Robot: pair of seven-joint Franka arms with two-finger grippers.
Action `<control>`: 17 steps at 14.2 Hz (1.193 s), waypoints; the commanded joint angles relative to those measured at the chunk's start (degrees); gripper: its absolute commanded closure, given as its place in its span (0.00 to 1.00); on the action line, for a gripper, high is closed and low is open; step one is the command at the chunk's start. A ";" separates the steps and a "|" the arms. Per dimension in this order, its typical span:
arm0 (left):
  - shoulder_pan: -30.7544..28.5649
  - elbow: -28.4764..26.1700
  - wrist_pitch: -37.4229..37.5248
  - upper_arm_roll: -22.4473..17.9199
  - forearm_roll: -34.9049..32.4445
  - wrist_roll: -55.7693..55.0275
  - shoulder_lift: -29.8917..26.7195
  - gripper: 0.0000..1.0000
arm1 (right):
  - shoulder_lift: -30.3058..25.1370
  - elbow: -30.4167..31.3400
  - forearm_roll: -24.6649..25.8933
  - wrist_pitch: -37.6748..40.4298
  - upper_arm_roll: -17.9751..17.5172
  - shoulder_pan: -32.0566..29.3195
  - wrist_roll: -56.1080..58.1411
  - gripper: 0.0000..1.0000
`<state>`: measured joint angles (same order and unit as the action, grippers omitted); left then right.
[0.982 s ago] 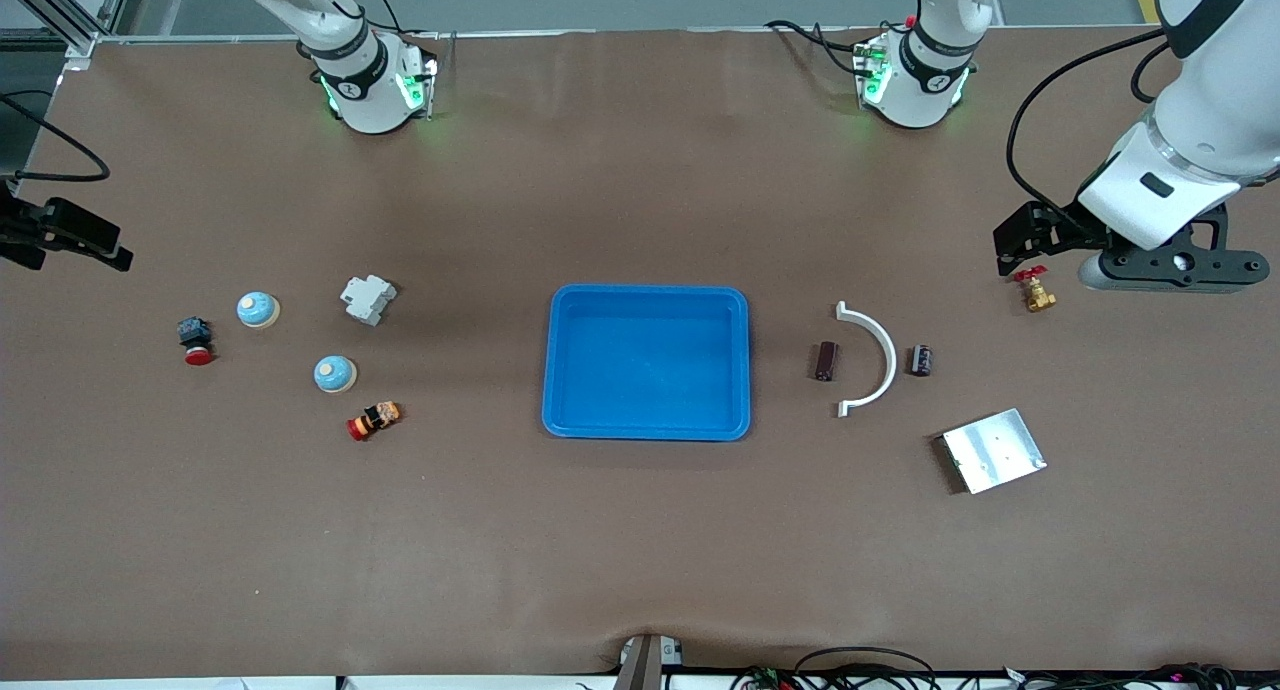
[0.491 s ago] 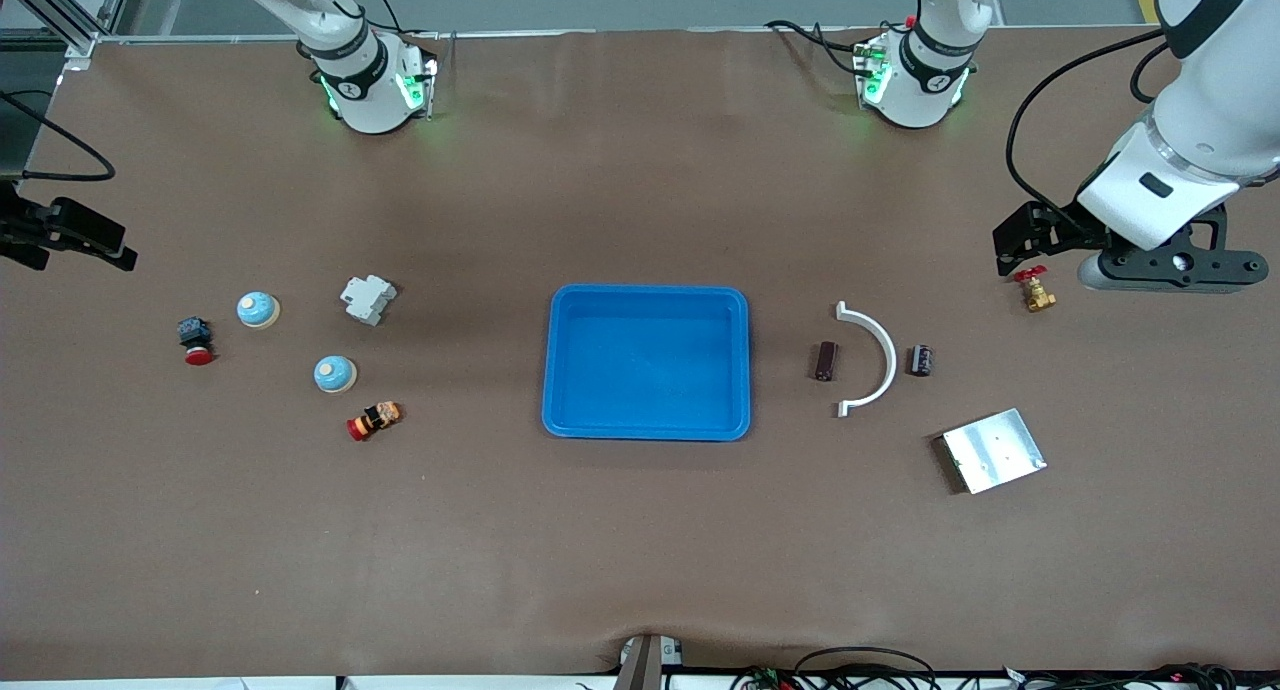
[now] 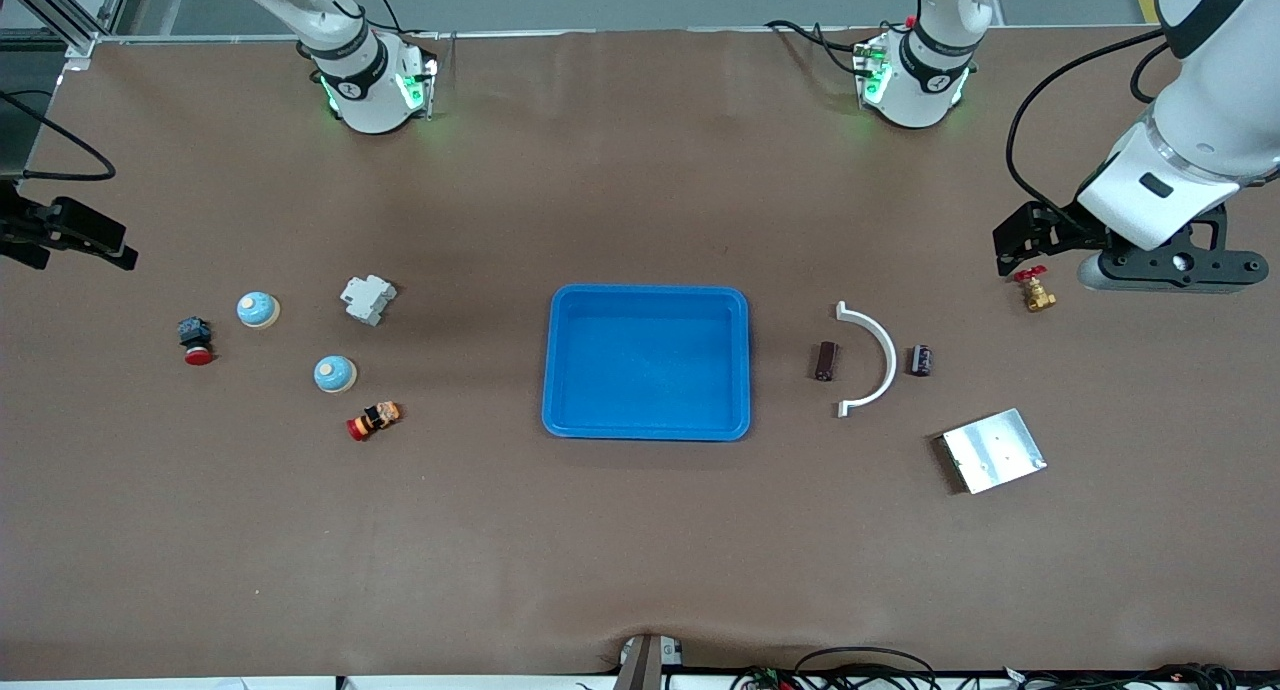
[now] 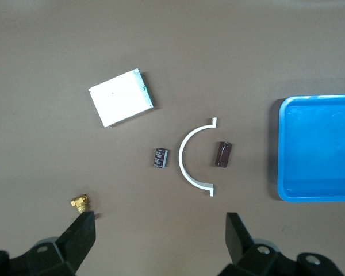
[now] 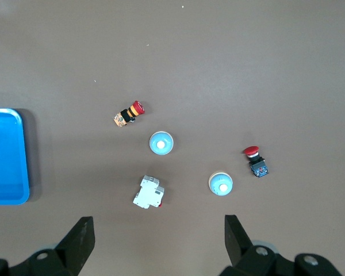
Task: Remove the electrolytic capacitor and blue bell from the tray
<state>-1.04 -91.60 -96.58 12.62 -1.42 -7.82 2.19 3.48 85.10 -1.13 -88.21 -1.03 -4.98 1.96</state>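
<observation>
While a brown mat (image 3: pixel 640 530) covers the whole table, a blue tray (image 3: pixel 647 300) sits at the centre of the front view with nothing in it. In the right half of that view a brown capacitor (image 3: pixel 825 360) lies inside the curve of a white arc piece (image 3: pixel 884 345), and a darker capacitor (image 3: pixel 919 360) lies just outside the curve; below them sits a metal plate (image 3: pixel 993 450), and a brass valve (image 3: pixel 1035 291) lies higher up, toward the edge. In the left half, two blue bells (image 3: pixel 257 309) (image 3: pixel 334 373) stand apart, with a white breaker (image 3: pixel 367 299), a red push button (image 3: pixel 195 340) and an orange-and-red button (image 3: pixel 373 420) around them. The left gripper (image 4: pixel 161 230) hangs high over the valve's end of the table, jaws spread wide and holding nothing. The right gripper (image 5: pixel 159 230) hangs at the left edge of the front view, also spread wide and holding nothing. Grey floor and an aluminium frame post show along the top edge.
</observation>
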 commanded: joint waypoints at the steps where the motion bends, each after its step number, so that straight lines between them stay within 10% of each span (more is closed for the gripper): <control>1: -0.37 -0.51 -0.28 0.21 -0.77 0.88 -0.87 0.00 | -0.40 -0.37 0.96 0.84 0.15 0.41 0.15 0.00; 17: -0.19 0.01 -0.45 0.65 -2.36 -0.18 -0.96 0.00 | -0.31 -0.63 0.96 0.58 -0.11 0.32 0.68 0.00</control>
<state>-1.06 -91.55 -96.71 12.70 -2.48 -7.85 2.18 3.47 85.06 -1.11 -88.16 -1.06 -4.96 2.00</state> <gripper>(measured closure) 0.000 0.000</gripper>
